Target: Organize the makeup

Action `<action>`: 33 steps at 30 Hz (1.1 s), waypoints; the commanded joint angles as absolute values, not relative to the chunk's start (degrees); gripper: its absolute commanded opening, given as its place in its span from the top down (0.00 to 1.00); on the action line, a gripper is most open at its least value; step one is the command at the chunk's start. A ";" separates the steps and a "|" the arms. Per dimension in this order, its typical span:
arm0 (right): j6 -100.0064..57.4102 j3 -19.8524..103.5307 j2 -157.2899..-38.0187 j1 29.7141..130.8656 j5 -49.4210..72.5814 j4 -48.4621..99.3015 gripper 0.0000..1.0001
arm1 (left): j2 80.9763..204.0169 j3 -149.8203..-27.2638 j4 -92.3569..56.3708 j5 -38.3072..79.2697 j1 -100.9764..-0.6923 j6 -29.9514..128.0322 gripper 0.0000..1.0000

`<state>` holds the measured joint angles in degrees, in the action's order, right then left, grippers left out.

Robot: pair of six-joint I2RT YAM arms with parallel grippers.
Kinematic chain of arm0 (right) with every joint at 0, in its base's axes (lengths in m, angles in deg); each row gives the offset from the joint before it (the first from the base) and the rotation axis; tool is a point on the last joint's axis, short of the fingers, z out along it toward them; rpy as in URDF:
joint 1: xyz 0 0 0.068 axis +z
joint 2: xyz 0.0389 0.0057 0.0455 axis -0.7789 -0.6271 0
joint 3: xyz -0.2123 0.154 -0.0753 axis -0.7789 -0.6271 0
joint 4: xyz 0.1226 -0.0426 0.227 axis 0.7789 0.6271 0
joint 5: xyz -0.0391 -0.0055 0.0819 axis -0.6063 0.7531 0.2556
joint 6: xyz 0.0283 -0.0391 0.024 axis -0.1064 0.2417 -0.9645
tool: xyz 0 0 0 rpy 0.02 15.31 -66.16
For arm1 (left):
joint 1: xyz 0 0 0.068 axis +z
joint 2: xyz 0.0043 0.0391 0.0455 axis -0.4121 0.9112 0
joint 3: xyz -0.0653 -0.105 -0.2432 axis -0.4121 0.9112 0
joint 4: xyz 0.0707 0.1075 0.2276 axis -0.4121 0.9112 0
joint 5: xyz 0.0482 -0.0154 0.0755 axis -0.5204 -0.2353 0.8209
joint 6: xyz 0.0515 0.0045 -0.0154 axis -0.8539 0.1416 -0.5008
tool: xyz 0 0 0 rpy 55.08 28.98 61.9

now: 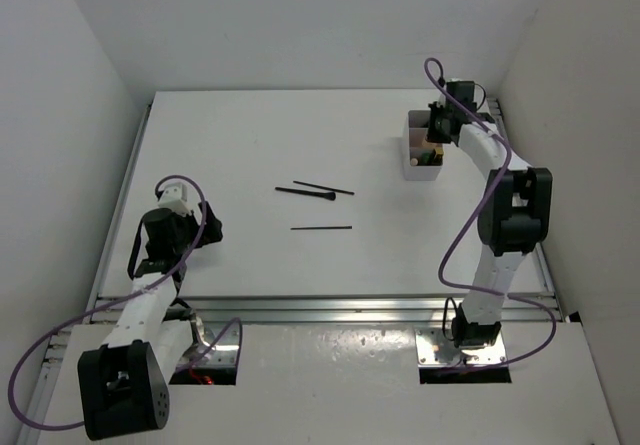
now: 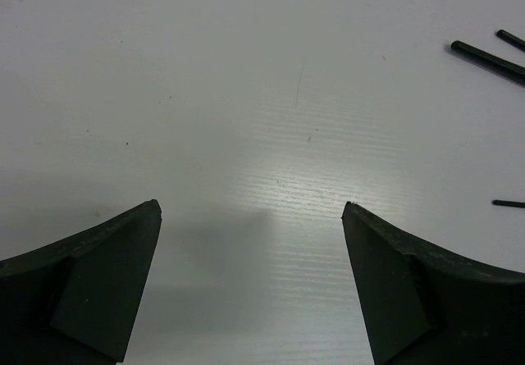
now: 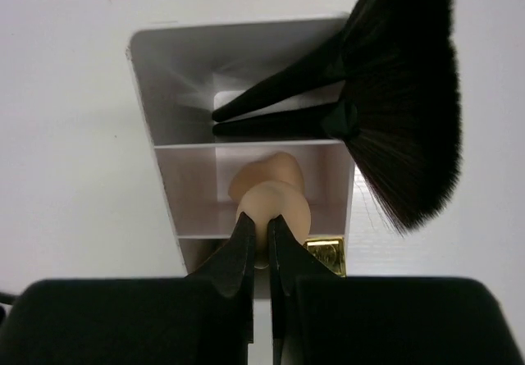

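Observation:
My right gripper (image 3: 261, 230) is shut, pinching the lower end of a peach egg-shaped sponge (image 3: 279, 205) over the middle compartment of the white box (image 3: 152, 94). A second peach sponge (image 3: 271, 168) sits just behind it in that compartment. Black fluffy brushes (image 3: 402, 94) stand in the far compartment, and a gold-topped lipstick (image 3: 326, 254) shows in the near one. In the top view the right gripper (image 1: 437, 130) hangs over the box (image 1: 420, 172). Two thin black pencils (image 1: 305, 192) (image 1: 323, 187) (image 1: 320, 228) and a thicker black makeup brush lie mid-table. My left gripper (image 2: 252, 211) is open and empty over bare table.
In the left wrist view the pencil and brush ends (image 2: 488, 60) (image 2: 509, 204) lie to the right of the open fingers. White walls enclose the table on three sides. The box stands close to the right wall.

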<state>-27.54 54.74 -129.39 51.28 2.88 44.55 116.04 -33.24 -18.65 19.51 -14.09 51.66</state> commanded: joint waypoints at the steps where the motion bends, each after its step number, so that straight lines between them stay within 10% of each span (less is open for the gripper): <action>1: -25.74 54.62 -130.30 51.51 3.58 38.98 1.00 | 117.18 -35.53 -20.81 17.76 -13.44 51.52 0.02; 17: -25.73 56.54 -132.31 51.43 1.30 40.37 0.98 | 118.77 -36.68 -20.28 16.70 -13.44 50.38 0.02; 21: -26.88 57.88 -132.86 51.34 2.62 43.98 0.58 | 118.77 -36.68 -20.28 16.70 -13.44 50.38 0.02; 24: -25.83 57.44 -131.37 51.34 3.58 43.72 0.46 | 118.16 -36.68 -20.28 16.70 -13.44 50.38 0.02; 33: -11.64 55.95 -122.77 55.29 9.12 44.95 0.33 | 117.01 -36.15 -20.28 16.17 -13.44 50.38 0.02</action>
<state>-20.85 55.37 -130.96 52.49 5.04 45.32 118.27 -34.53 -18.79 17.26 -14.09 50.56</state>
